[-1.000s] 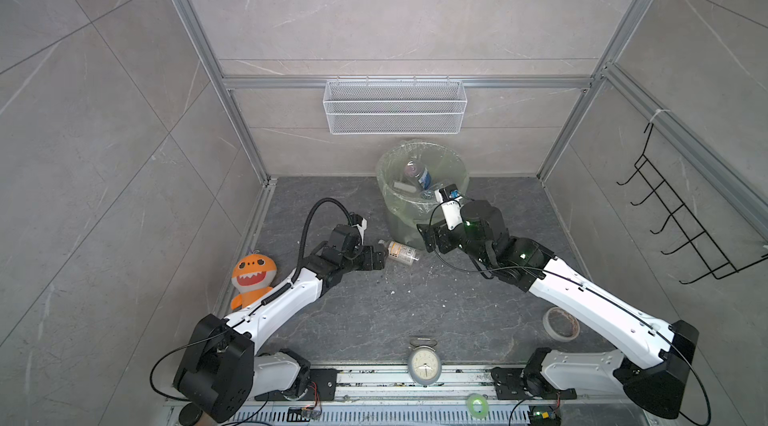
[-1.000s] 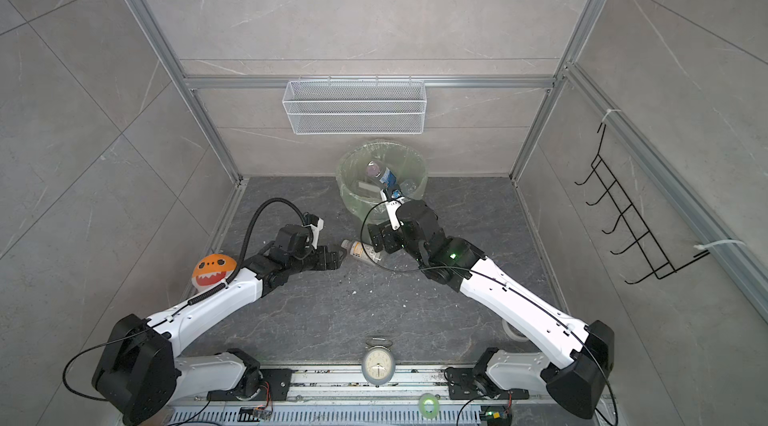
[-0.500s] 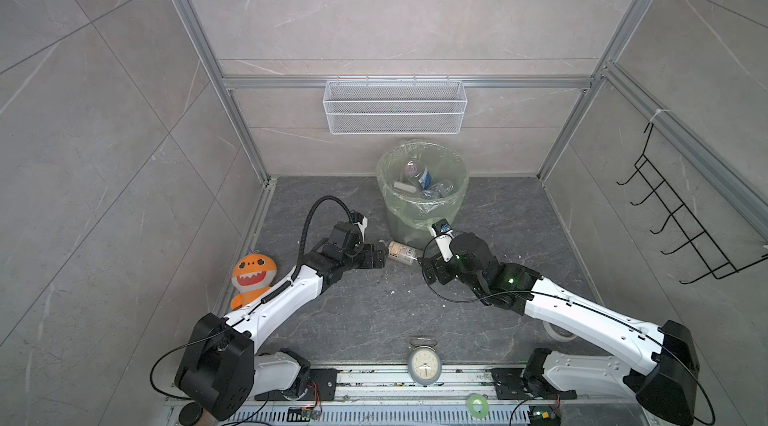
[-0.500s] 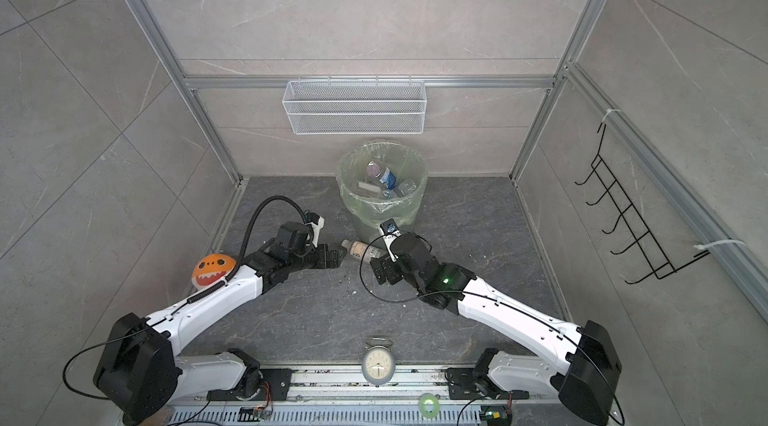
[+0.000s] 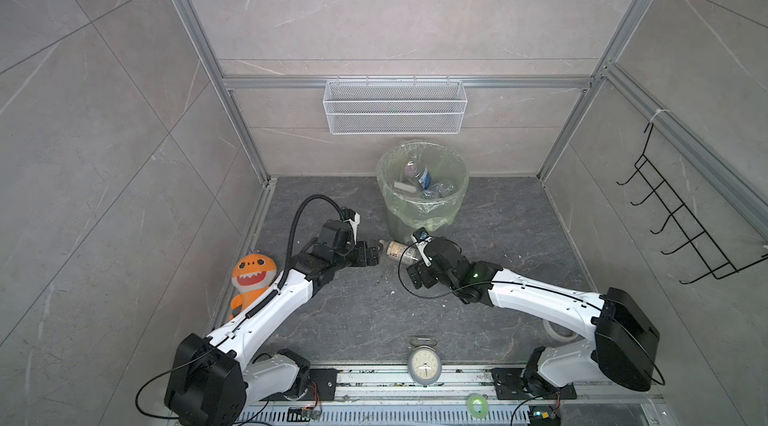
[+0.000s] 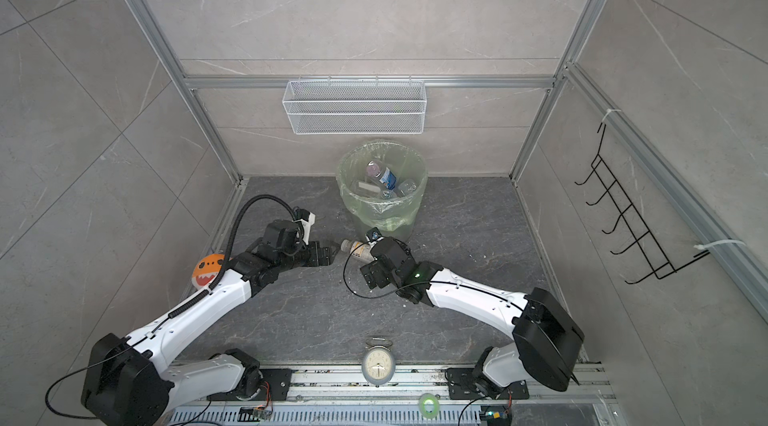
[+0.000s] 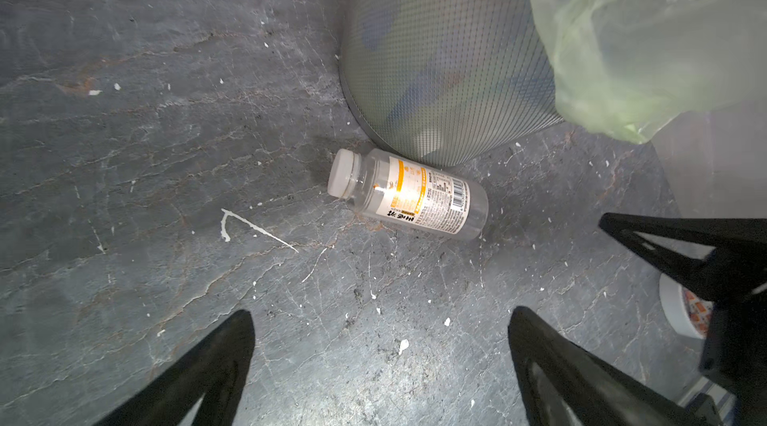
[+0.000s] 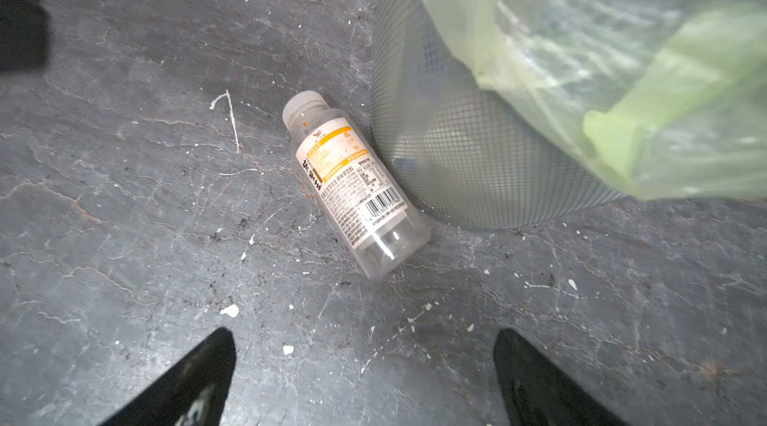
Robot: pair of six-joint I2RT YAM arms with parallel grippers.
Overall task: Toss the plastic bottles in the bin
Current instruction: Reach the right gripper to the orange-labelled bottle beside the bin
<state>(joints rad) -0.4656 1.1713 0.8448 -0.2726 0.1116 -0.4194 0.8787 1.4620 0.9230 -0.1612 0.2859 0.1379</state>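
One bottle [image 7: 409,195] lies on its side on the floor [image 7: 166,154], just beside the bin [image 5: 419,216], at its near-left base. Other bottles [image 5: 417,174] sit inside. Its orange-and-white label shows a barcode, but the print is unreadable. The right jaws have dropped from the rim, wide and empty. The left jaws are wide too. This is probably the last pickup.

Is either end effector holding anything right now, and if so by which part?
Nothing is held. The left end effector and right end effector are open and empty; the bottle lies on the floor beside the bin.
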